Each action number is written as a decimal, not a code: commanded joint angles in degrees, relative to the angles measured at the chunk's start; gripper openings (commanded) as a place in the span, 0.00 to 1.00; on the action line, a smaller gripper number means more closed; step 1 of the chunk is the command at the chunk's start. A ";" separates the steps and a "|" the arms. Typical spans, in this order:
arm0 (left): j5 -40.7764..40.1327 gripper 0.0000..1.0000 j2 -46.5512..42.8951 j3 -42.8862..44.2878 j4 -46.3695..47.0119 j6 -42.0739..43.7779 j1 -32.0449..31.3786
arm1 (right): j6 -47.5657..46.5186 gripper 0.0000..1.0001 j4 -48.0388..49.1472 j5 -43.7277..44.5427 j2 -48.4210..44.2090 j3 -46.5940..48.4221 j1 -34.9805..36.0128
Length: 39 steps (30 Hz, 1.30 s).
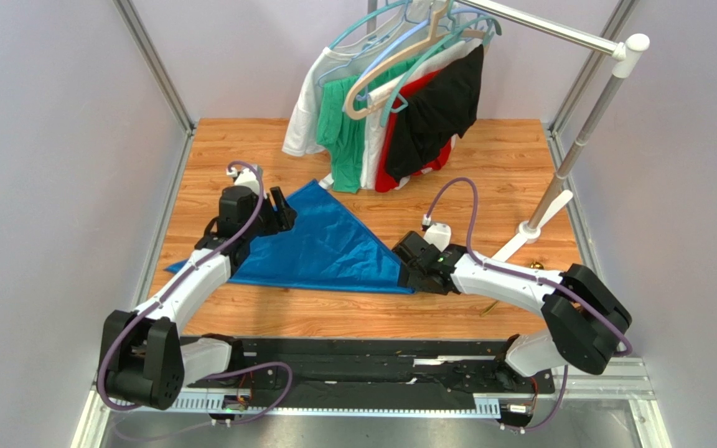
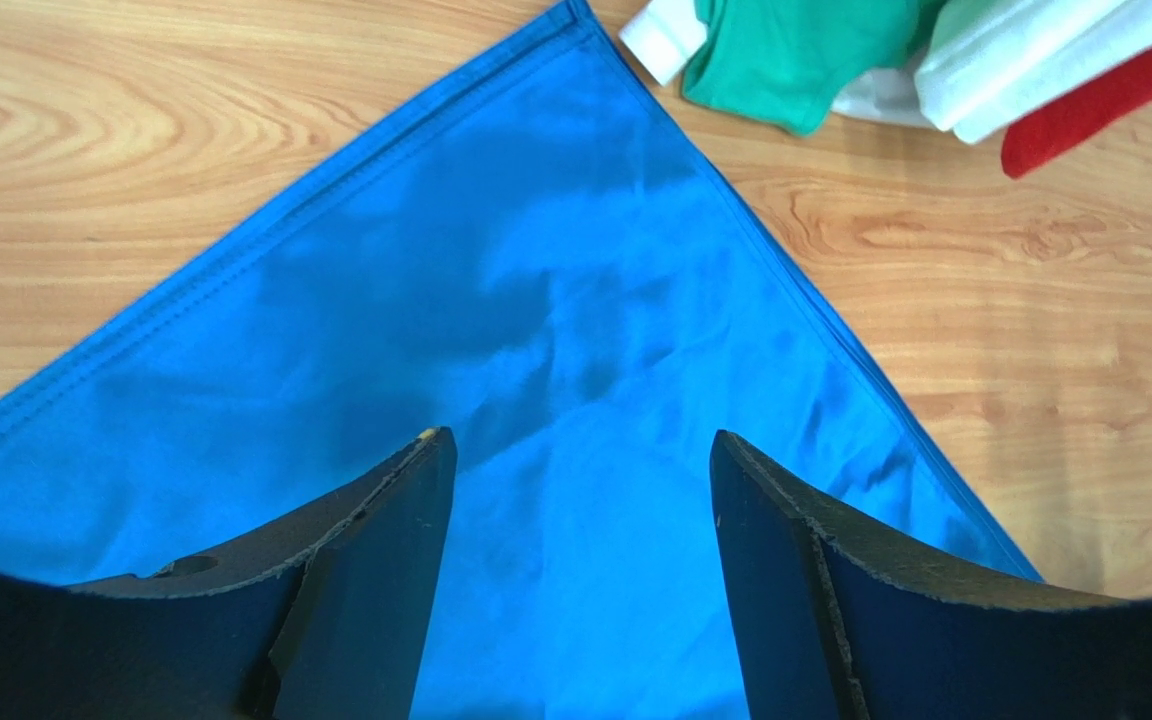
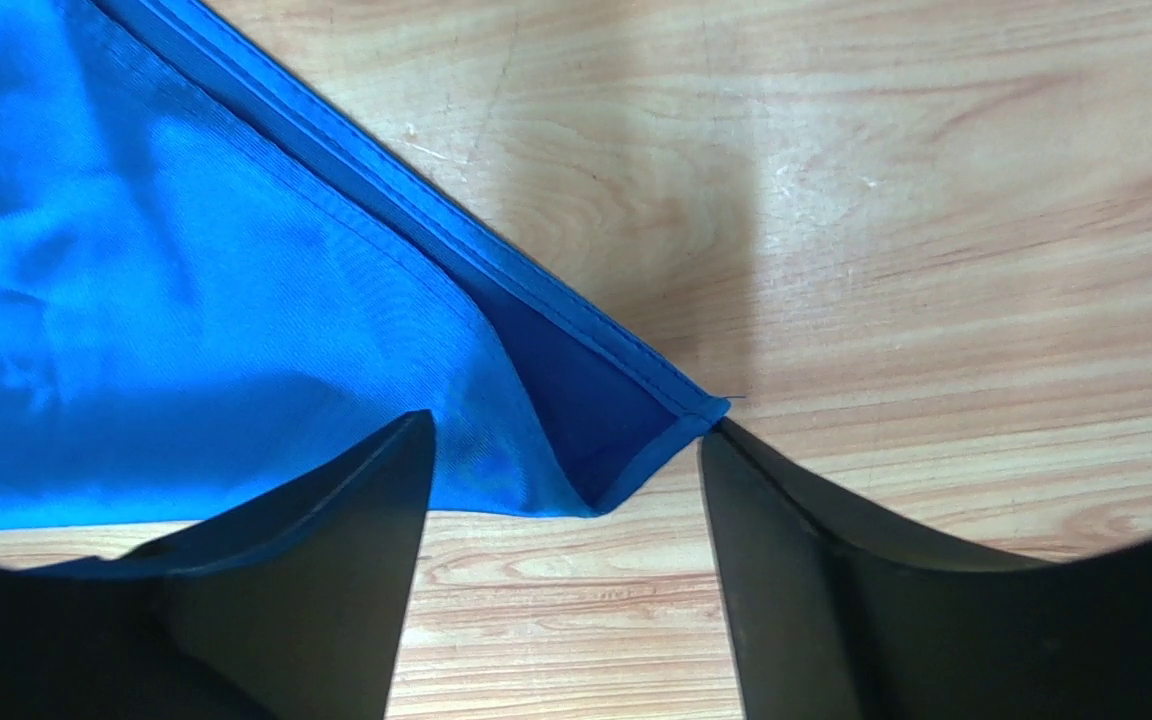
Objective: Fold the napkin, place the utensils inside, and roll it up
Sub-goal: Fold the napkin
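The napkin (image 1: 334, 243) is a royal-blue cloth lying flat on the wooden table (image 1: 484, 159), folded into a triangle with its point toward the back. My left gripper (image 1: 283, 213) hovers over its upper left part, open; the left wrist view shows only blue napkin (image 2: 567, 285) under the left gripper (image 2: 579, 438). My right gripper (image 1: 407, 266) is at the right-hand corner, open. In the right wrist view the doubled corner of the napkin (image 3: 642, 420) lies between the tips of the right gripper (image 3: 567, 426), free of both fingers. A golden utensil lies partly hidden under my right arm.
A clothes rack (image 1: 568, 159) stands at the back right, with green, white, red and black garments (image 1: 400, 103) hanging down to the table just behind the napkin's point. Their hems (image 2: 793, 60) show in the left wrist view. A small golden piece (image 1: 537, 266) peeks out beside the right arm.
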 commanded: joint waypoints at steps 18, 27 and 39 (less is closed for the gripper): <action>-2.16 0.72 1.47 1.60 -0.87 1.46 -0.91 | -21.09 0.70 13.49 -0.75 -0.24 4.27 -4.36; -2.16 0.72 1.64 1.86 -1.22 1.81 -0.91 | -24.08 0.57 18.07 -9.54 3.98 3.21 -5.95; -1.81 0.72 1.91 1.60 -1.04 2.07 -0.91 | -22.41 0.53 16.58 -9.81 1.70 -1.97 -5.95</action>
